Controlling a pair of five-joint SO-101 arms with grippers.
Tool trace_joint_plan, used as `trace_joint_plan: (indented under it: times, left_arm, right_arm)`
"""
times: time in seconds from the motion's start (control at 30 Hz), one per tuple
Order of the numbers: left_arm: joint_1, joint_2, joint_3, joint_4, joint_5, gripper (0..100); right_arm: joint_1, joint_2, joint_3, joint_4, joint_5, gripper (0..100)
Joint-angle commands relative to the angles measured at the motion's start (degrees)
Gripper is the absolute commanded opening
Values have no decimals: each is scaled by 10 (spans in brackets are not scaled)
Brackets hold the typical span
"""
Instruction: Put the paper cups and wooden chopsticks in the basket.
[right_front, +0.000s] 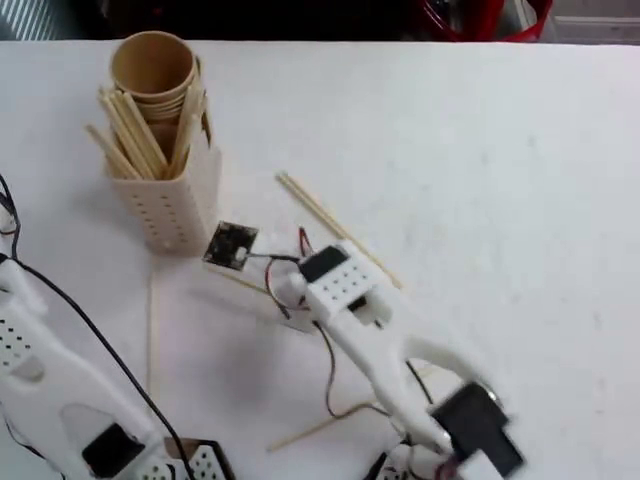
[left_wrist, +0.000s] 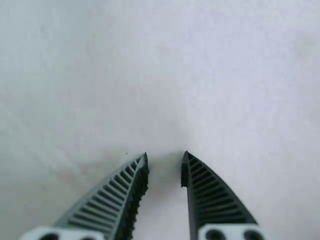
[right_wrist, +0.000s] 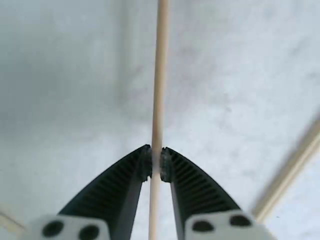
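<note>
The right gripper (right_wrist: 156, 152) sits hidden under the right arm (right_front: 370, 330) in the high view, just below and right of the basket (right_front: 185, 205). Its wrist view shows it pinched tight on one chopstick (right_wrist: 159, 90), whose ends both run out of frame. A stick end (right_front: 245, 279) pokes out from under that arm towards the basket, and I cannot tell whether it belongs to the gripped one. The left arm (right_front: 50, 390) is cut off at the frame edge, well below the basket. The left gripper (left_wrist: 164, 157) hangs over bare table (right_front: 500, 150), jaws parted and grasping nothing. The cups (right_front: 152, 65) stand nested upright in the basket; about three rims show, but the exact number is hard to make out. The bundle (right_front: 130, 140) of chopsticks beside them in the basket overlaps too much to count. Four lie loose: a pair (right_front: 335, 228) touching each other, right of the basket; a single stick (right_front: 150, 320) straight below it; and a low stick (right_front: 318, 427) far below and right, partly behind the right arm.
</note>
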Motion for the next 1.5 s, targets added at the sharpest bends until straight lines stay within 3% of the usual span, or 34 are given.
trace_joint_plan:
  times: [0.0,0.2,0.4,0.9,1.23,1.47]
  left_arm:
    - [-22,64,9,2,4,128]
    - [-21,64,10,2,4,128]
    - [-19,64,11,2,4,128]
    - [-18,65,11,4,4,128]
    - [1,65,11,1,4,128]
    - [20,87,5,1,4,128]
  right_arm:
    - [0,-164,13,53,-1,16]
    - [-8,-346,-38,114,-15,16]
    - [-40,-388,-198,80,-150,16]
    - [-62,-39,-427,-239,-281,16]
    - [-100,102,-622,-251,-281,17]
    - [-99,146,-629,-255,-286,17]
